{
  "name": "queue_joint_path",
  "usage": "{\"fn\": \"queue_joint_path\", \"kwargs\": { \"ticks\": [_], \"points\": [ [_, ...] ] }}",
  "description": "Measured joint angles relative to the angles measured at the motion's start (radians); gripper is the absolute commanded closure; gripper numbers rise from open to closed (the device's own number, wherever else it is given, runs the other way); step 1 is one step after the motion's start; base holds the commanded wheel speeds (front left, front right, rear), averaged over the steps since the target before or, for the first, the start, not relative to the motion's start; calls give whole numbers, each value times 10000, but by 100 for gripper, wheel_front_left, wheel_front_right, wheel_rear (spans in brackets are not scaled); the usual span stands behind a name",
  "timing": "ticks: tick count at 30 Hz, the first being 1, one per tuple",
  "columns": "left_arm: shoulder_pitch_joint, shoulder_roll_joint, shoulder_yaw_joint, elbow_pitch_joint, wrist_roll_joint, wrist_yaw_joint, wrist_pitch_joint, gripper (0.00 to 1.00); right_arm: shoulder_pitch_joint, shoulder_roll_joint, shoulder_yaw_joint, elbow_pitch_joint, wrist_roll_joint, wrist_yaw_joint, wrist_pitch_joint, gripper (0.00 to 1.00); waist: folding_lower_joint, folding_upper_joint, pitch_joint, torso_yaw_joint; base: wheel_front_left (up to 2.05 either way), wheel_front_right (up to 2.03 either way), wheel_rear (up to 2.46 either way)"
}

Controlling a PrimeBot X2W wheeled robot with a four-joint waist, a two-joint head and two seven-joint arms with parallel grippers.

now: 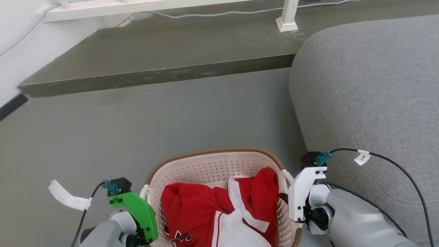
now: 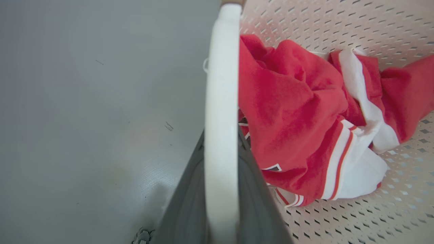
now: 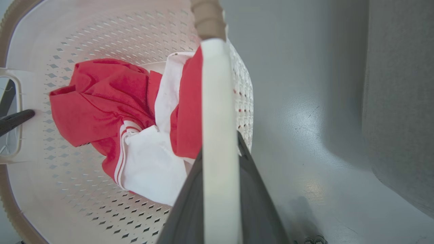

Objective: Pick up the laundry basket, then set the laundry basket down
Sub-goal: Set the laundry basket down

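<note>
The laundry basket, cream and perforated with a brown rim, sits at the bottom middle of the head view and holds a red and white garment. My left gripper, under its green mount, is at the basket's left side. In the left wrist view that gripper is shut on the white left handle. My right gripper, under its white mount, is at the basket's right side. Its own view shows it shut on the right handle. I cannot tell whether the basket touches the floor.
A grey sofa stands close on the right of the basket. A raised dark step runs across the back, with a white post base and a cable on it. Grey floor lies ahead and to the left.
</note>
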Motion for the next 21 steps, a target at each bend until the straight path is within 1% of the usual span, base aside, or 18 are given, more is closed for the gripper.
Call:
{"fn": "queue_joint_path", "kwargs": {
  "ticks": [11,21],
  "points": [
    [-43,0,-44,6,0,0,-46,100,-35,-10,130,-10,69,0,-33,100,0,0,163,-8,0,0,0],
    [-647,88,6,-151,2,0,-548,100,-762,-144,211,-190,63,-2,-495,100,1,0,903,-29,0,0,0]
  ]
}}
